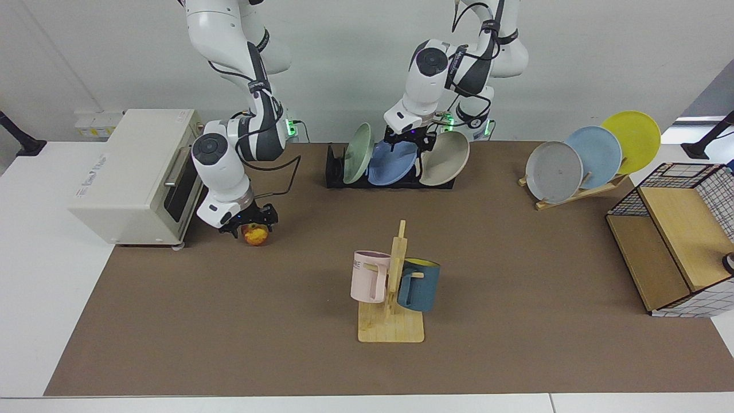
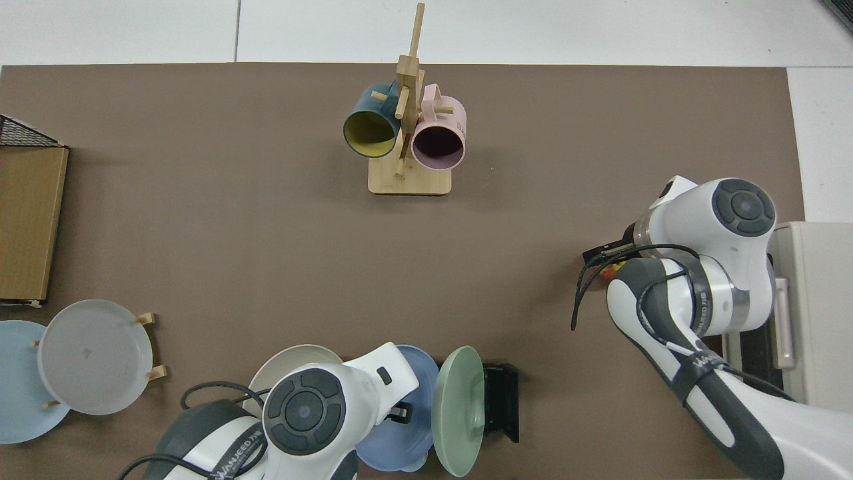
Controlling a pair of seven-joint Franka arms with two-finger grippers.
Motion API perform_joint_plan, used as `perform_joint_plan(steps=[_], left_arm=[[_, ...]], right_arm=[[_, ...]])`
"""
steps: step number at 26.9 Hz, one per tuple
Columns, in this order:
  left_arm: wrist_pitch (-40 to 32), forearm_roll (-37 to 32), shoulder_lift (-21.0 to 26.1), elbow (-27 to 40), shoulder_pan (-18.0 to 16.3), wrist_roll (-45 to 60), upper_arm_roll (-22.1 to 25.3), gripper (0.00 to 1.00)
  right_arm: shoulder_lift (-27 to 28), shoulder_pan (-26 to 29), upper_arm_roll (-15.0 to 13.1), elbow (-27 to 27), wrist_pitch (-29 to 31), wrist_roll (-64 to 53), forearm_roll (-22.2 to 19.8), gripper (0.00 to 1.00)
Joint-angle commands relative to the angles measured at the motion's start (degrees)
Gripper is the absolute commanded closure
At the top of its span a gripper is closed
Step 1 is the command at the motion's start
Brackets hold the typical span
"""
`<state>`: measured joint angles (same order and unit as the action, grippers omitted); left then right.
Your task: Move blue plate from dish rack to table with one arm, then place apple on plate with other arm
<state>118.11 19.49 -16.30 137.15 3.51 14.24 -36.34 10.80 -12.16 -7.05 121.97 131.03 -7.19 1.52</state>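
Right gripper (image 1: 253,221) left of frame centre, fingers spread astride the apple (image 1: 256,234) on the table (image 1: 229,321). Left gripper (image 1: 408,141) upper centre, at top rim of the blue plate (image 1: 390,164) in the dish rack (image 1: 334,172); jaw state unclear.

Seen from the facing camera, the rack (image 1: 390,172) stands at 12 o'clock on the table (image 1: 516,344), and the blue plate (image 1: 391,162) sits in it between two other plates. The apple (image 1: 256,234) lies at 9 o'clock, just beside the oven (image 1: 132,178). The mug tree (image 1: 392,298) stands near the centre, the plate stand (image 1: 579,192) at 2 o'clock.
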Motion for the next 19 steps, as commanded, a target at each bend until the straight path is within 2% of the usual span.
perform_joint_plan(steps=[1,3,7,8,11,14,16,19], left_arm=[[6.25,1.25,-3.57,5.5,-0.25,1.49,-2.59,0.15],[6.61,1.25,-3.57,5.67,-0.25,1.49,-2.86,0.19],[6.35,1.25,-3.48,5.67,-0.43,1.58,-2.86,0.66],[6.26,1.16,-3.39,5.67,-0.43,1.49,-2.86,0.75],[5.73,1.16,-3.3,5.32,-0.43,0.96,-2.86,0.9],[4.77,0.98,-3.3,5.15,-0.52,0.52,-2.68,1.0],[3.63,0.55,-3.3,4.71,-0.52,0.43,-2.51,1.0],[0.73,0.11,-3.3,2.87,-1.13,0.35,-1.98,1.0]], right_arm=[[-0.69,0.12,0.11,2.56,1.86,1.3,0.95,0.0],[-0.69,0.12,0.11,3.18,1.95,1.21,0.95,0.0],[-0.69,0.29,0.11,3.27,2.04,0.69,0.95,0.0],[-0.69,0.38,0.11,3.27,2.04,0.6,0.86,0.0],[-0.6,0.56,0.11,3.36,2.13,0.6,0.86,0.0],[-0.51,0.65,0.11,3.36,3.26,0.25,0.77,0.01],[-0.43,0.65,0.11,3.45,3.71,-0.11,0.77,0.04],[0.1,0.82,0.11,3.45,3.88,-0.37,0.77,0.21]])
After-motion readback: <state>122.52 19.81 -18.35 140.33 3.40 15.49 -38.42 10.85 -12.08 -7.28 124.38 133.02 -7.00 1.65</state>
